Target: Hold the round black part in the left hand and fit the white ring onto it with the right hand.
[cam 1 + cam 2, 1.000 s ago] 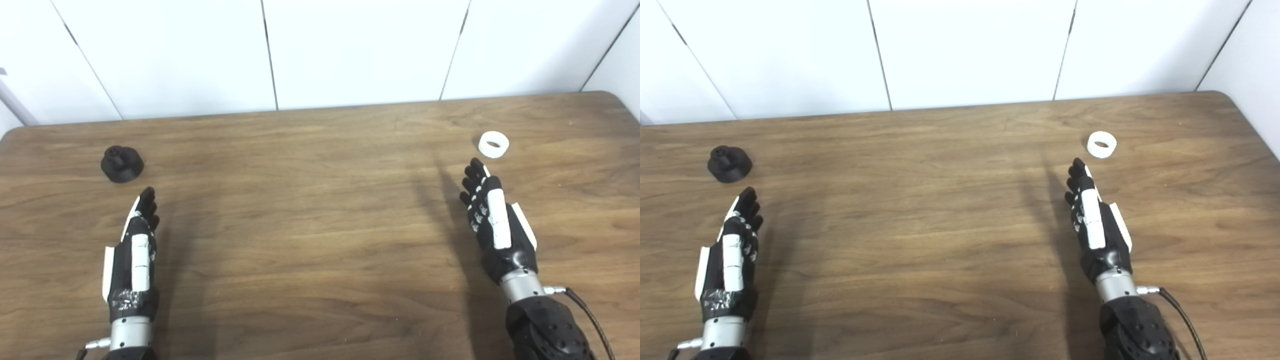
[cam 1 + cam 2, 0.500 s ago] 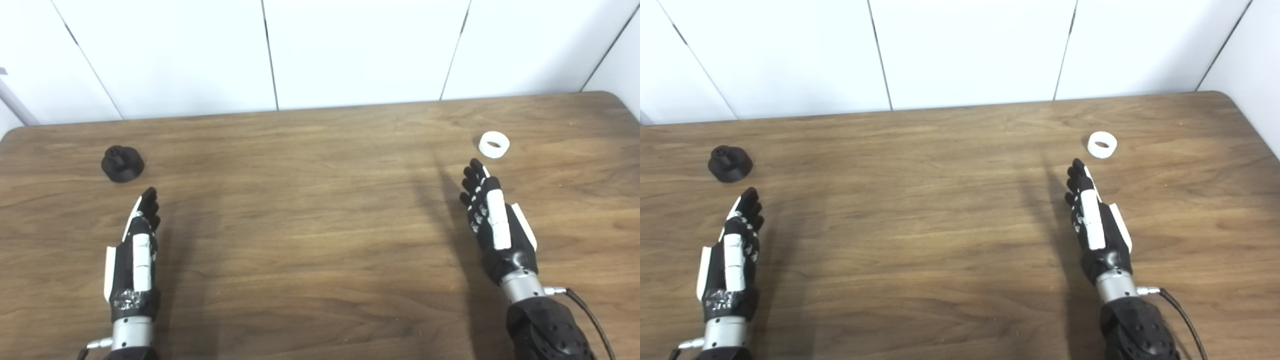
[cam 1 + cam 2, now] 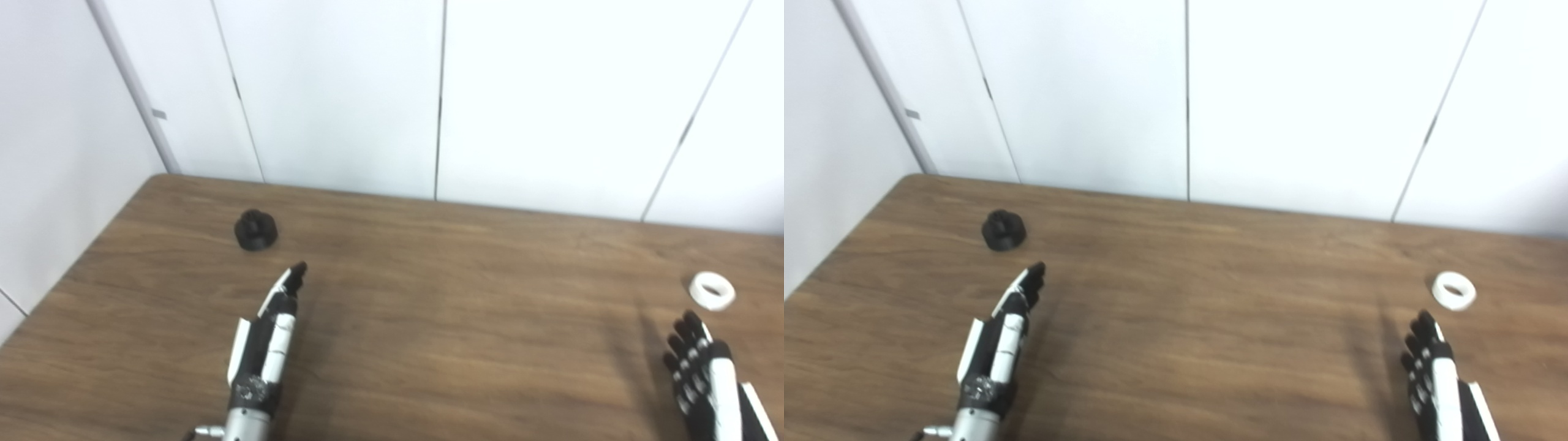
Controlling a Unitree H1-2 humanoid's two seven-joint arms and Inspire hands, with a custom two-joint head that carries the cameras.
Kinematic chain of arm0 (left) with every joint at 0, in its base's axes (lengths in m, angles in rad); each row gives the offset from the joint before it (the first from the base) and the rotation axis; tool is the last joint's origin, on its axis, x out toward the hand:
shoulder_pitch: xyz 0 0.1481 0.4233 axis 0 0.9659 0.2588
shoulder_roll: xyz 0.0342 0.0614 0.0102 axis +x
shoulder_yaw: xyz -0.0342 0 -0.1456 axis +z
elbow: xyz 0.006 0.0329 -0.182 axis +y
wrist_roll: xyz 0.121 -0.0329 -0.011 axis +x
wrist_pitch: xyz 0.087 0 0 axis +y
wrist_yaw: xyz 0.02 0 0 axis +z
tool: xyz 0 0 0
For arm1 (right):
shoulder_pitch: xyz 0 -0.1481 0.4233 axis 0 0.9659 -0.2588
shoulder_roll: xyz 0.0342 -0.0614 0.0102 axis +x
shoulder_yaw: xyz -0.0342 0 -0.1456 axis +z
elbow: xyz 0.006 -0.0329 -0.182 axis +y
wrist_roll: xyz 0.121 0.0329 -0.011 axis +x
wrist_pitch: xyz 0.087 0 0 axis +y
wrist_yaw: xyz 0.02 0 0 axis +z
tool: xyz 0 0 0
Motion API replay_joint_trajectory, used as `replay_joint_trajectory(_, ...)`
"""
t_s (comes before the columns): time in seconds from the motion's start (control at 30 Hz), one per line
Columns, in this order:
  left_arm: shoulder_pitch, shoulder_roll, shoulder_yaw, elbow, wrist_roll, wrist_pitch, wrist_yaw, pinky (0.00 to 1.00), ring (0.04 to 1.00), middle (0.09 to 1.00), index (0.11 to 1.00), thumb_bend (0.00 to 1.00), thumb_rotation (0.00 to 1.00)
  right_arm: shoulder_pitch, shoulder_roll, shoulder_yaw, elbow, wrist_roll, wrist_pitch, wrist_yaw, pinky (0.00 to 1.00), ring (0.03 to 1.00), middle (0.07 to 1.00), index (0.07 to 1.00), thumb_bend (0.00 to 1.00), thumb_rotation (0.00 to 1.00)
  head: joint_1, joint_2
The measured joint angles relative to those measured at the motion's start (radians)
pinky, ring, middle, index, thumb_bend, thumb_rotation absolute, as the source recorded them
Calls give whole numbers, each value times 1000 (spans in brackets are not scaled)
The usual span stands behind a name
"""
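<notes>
1. Left hand (image 3: 266,343) hovers low over the counter (image 3: 429,343), empty, fingers straight and held apart from the thumb; edge-on to the cameras, palm turned inward, fingertips aimed forward and a little right of the black part

2. Round black part (image 3: 256,229) sits on the counter ahead of the left fingertips and slightly to their left, near but clearly not touching; narrower boss faces up, wide base down, so judged stable for a grasp around its rim

3. Right hand (image 3: 1436,376) also empty, fingers spread and extended, back partly cut off by the lower frame edge; the white ring (image 3: 1454,290) lies flat just ahead of its fingertips and a little to their right, with a gap between

4. Each hand is staged on the side of its own part, which fits the task split: left to hold, right to fit

5. Judgement: task at reach stage, nothing grasped yet. Left hand likely needs to go forward and slightly left, then close around the part

6. Risk: ring lies flat and low on the counter, so fingertips may push it away rather than pinch it

7. Views look slightly soft, so fine finger detail is not resolved
</notes>
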Motion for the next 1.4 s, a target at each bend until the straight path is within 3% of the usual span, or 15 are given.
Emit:
replay_joint_trajectory(0.4,-2,-2,-9,13,52,-26,19,1000,996,971,931,609,822,0,-5,5,18,-9,-23,-10,1000,999,985,996,544,1000,20,-34)
replay_joint_trajectory(0.5,-1,-2,-12,13,67,-31,24,1000,982,964,934,624,772,2,-3,6,22,-15,-33,-12,1000,988,975,986,563,1000,17,-29)
replay_joint_trajectory(0.7,5,-6,-13,2,99,-25,43,970,968,956,930,708,538,7,-3,5,22,-16,-43,-12,1000,983,965,972,574,1000,5,-20)
replay_joint_trajectory(0.8,26,-16,-20,-36,160,53,59,980,958,946,932,790,404,8,-3,5,22,-19,-45,-13,1000,981,962,969,591,1000,0,-15)
replay_joint_trajectory(0.87,27,-14,-23,-88,223,145,56,943,949,944,938,890,372,9,-3,6,21,-21,-48,-13,1000,986,968,976,586,1000,0,-15)
replay_joint_trajectory(1.0,8,32,-11,-205,339,284,41,899,941,952,933,940,362,17,0,5,16,-21,-52,-20,1000,981,963,973,593,985,2,-14)
replay_joint_trajectory(1.17,-51,147,36,-233,388,386,20,965,969,960,925,947,327,19,1,5,16,-21,-48,-27,1000,980,962,971,593,988,0,-6)
replay_joint_trajectory(1.4,-117,212,62,-226,424,487,11,1000,1000,959,901,960,352,17,-16,20,16,-22,-49,-10,1000,1000,999,1000,613,1000,-5,-2)
